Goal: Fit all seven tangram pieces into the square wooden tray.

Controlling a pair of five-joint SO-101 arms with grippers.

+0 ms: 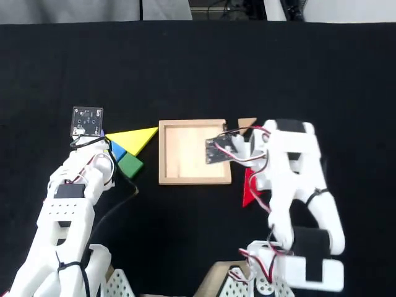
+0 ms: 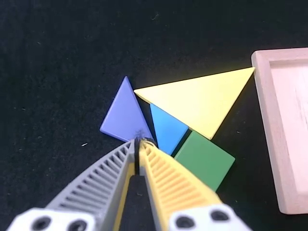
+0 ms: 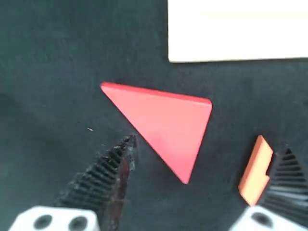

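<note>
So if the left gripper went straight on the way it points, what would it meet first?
Probably the purple triangle. The left gripper, shut, has its tip at that piece's near corner, with the blue piece just beside it. How high the tip sits is unclear.

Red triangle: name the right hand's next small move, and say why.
Probably ease the right hand forward and down, then close on the red triangle. The hand is open, the triangle lies flat and ungrasped with its near tip inside the gap, and the wooden tray sits just beyond.
</note>
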